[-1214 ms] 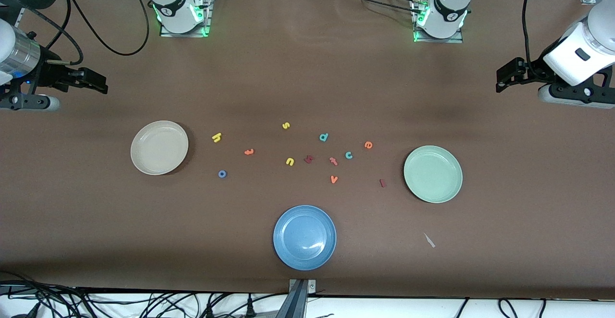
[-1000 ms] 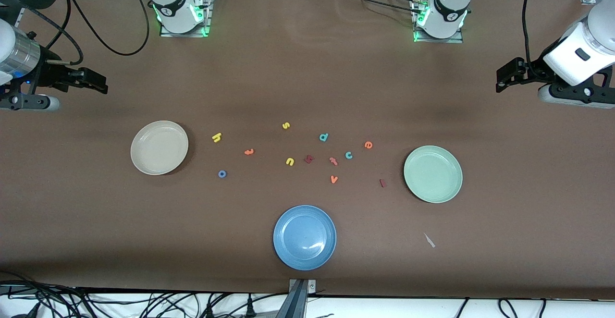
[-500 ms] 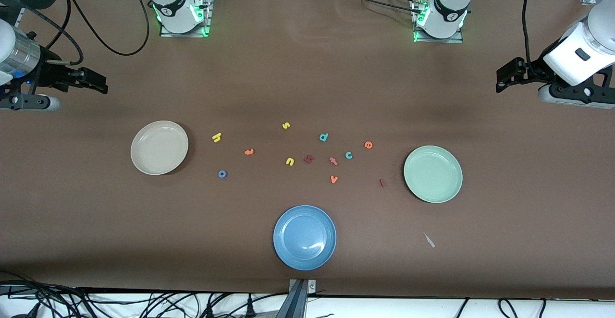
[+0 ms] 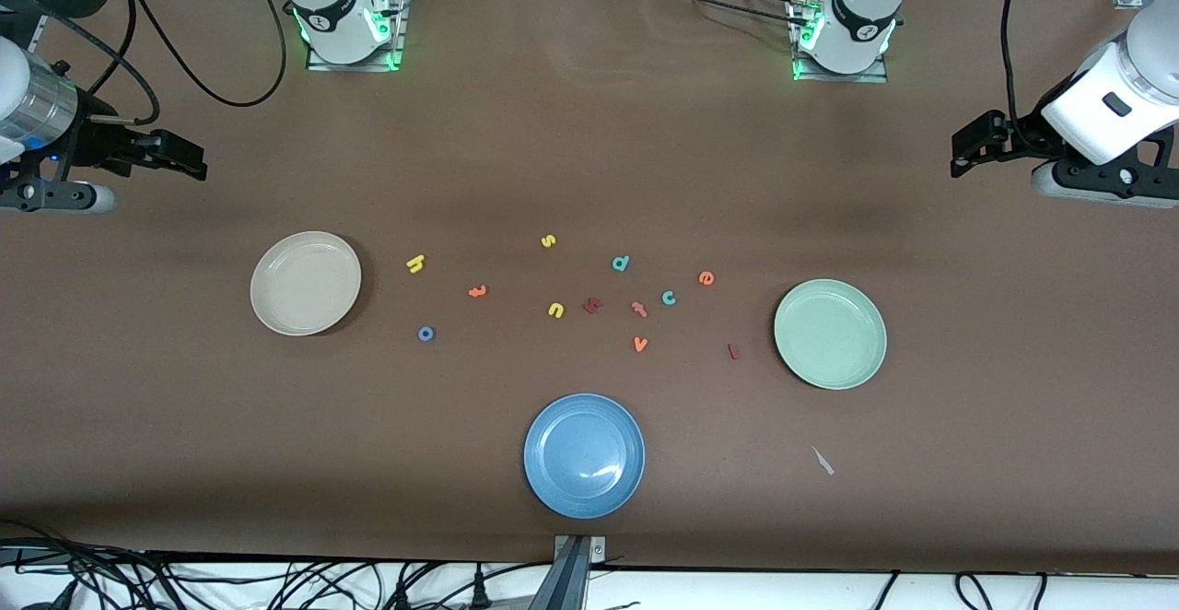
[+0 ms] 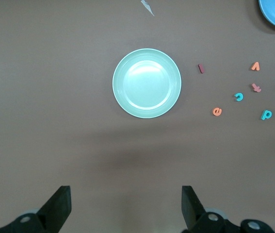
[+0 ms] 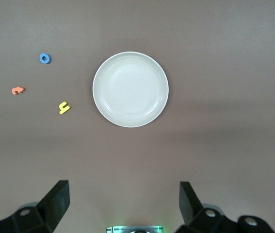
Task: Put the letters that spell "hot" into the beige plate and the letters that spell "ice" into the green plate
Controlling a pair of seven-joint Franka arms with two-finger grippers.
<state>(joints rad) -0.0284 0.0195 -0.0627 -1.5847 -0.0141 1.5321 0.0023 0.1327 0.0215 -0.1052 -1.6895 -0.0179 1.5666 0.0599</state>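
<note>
The letters that spell "hot" lie loose on the brown table (image 4: 589, 149) beside the beige plate (image 4: 267, 310), on its side toward the table's middle: seen from that plate in the front view, we find the yellow h (image 4: 415, 263) at about three o'clock, the blue o (image 4: 426, 334) at about four o'clock, and the orange t (image 4: 477, 291) past them at three o'clock. The letters that spell "ice" lie near the green plate (image 4: 792, 352): from it we read the dark red i (image 4: 733, 350) at nine o'clock, the teal c (image 4: 669, 298) and the orange e (image 4: 706, 278) at about ten o'clock. Both plates hold nothing. Between the two groups we see other letters: a yellow s (image 4: 548, 241), a yellow u (image 4: 555, 310), a teal d (image 4: 621, 263), an orange v (image 4: 640, 344) and two reddish pieces (image 4: 592, 305). A blue plate (image 4: 543, 481) sits nearest the front camera. The right gripper (image 6: 122, 204) waits high over the table by the beige plate, fingers spread wide and holding nothing; the left gripper (image 5: 125, 206) waits likewise by the green plate, fingers equally wide.
</note>
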